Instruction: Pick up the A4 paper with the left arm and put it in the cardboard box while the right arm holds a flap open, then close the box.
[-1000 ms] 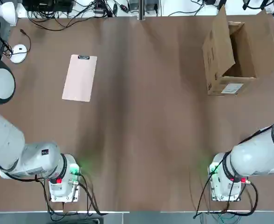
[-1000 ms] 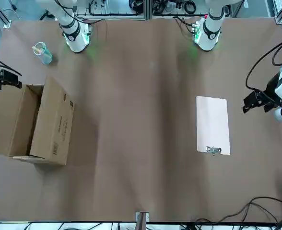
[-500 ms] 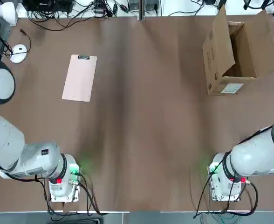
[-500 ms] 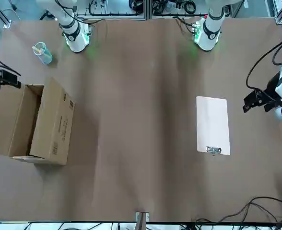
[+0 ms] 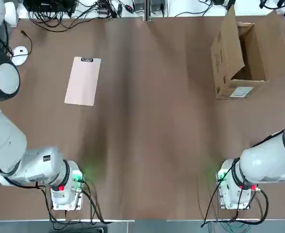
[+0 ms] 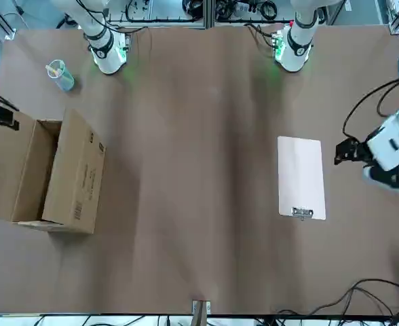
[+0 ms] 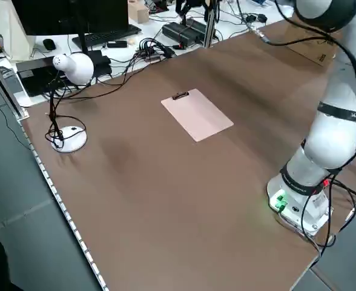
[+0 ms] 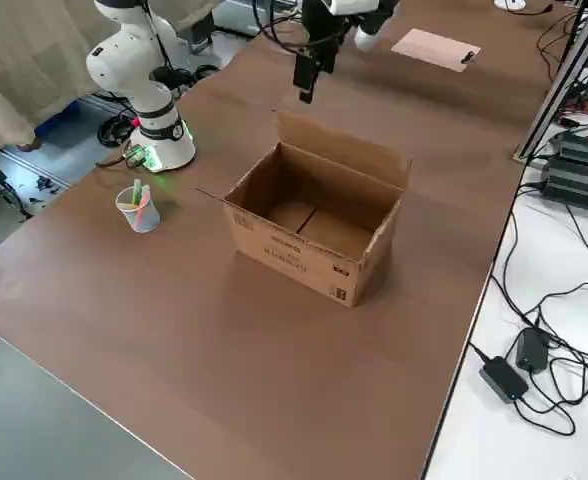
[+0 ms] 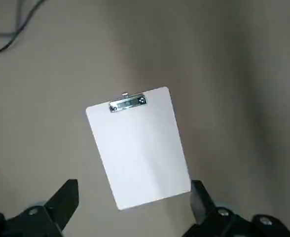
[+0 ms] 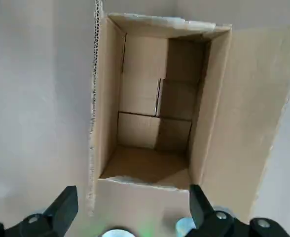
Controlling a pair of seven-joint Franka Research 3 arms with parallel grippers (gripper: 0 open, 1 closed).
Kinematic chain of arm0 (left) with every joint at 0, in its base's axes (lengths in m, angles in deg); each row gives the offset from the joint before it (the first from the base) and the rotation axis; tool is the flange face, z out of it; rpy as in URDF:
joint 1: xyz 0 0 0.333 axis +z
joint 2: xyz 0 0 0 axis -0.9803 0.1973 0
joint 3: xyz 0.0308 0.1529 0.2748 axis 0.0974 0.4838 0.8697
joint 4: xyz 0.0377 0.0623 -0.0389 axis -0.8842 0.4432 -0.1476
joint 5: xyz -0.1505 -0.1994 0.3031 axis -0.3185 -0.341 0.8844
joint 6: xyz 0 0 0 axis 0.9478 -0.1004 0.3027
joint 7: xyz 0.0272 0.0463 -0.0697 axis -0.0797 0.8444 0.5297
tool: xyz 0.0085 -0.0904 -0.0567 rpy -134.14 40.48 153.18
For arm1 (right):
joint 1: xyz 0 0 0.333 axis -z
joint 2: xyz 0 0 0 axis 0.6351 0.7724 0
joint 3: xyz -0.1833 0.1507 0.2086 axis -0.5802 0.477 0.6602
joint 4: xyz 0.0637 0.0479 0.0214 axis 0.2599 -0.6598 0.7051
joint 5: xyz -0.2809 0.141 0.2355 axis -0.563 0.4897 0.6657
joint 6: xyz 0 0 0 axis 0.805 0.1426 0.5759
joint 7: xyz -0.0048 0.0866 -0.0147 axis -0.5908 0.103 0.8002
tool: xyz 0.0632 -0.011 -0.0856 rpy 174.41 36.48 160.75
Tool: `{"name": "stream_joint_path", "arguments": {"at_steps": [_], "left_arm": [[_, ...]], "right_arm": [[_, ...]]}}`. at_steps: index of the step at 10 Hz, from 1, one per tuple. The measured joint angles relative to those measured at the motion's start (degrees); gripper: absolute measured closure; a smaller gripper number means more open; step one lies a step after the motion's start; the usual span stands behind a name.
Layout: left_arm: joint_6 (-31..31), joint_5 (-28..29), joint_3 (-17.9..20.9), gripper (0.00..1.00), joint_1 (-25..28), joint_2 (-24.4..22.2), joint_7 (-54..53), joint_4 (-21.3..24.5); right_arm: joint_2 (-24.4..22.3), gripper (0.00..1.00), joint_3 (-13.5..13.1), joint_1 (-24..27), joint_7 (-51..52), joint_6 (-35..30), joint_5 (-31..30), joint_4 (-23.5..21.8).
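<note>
The A4 paper (image 5: 83, 81) lies flat on the brown table at the far left, its dark clip (image 5: 87, 59) pointing away from the bases. My left gripper (image 6: 344, 151) hovers just beside its outer long edge, open; in the left wrist view the sheet (image 9: 137, 148) fills the space ahead of the spread fingers (image 9: 66, 197). The cardboard box (image 5: 244, 58) stands open at the far right, one long flap upright, the other folded outward. My right gripper (image 8: 307, 85) hangs open above the box (image 8: 314, 225), whose bare bottom (image 10: 150, 128) shows between its fingers.
A plastic cup (image 6: 59, 75) stands near the right arm's base (image 6: 108, 54). A white desk lamp (image 7: 75, 66) and cables sit in the table's far left corner. Bare brown table (image 5: 152, 121) stretches between paper and box.
My left gripper has shifted toward the paper's edge and the left arm has moved with it. The right gripper has drifted slightly outward over the box. Paper and box are unmoved.
</note>
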Motion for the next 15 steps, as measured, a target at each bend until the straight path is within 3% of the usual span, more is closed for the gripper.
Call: {"name": "stream_joint_path", "arguments": {"at_steps": [2, 6, 8, 12, 15], "left_arm": [[4.85, 0.99, 0.17, 0.0, 0.2, 5.0, -9.34, 0.35], [23.43, 10.56, 0.02, 0.0, -0.33, 18.42, -18.89, 0.84], [24.72, 10.77, -0.05, 0.0, -0.38, 20.58, -21.71, 1.4], [25.8, 12.77, -0.16, 0.0, -2.23, 23.02, -23.07, 3.82], [29.97, 14.38, -0.03, 0.0, -1.49, 23.59, -26.77, 5.89]], "right_arm": [[2.12, 0.0, -0.07, 2.69, 8.56, 3.17, 0.86, -0.05], [7.39, 0.0, -0.05, 4.33, 34.06, 11.41, 2.35, -0.15], [9.54, 0.0, -0.09, 5.42, 51.28, 15.01, 2.55, -0.16], [13.24, 0.0, 0.34, 5.51, 74.54, 20.14, 2.71, 0.84], [18.38, 0.0, 0.24, 6.74, 84.21, 25.36, 5.91, 1.53]]}}
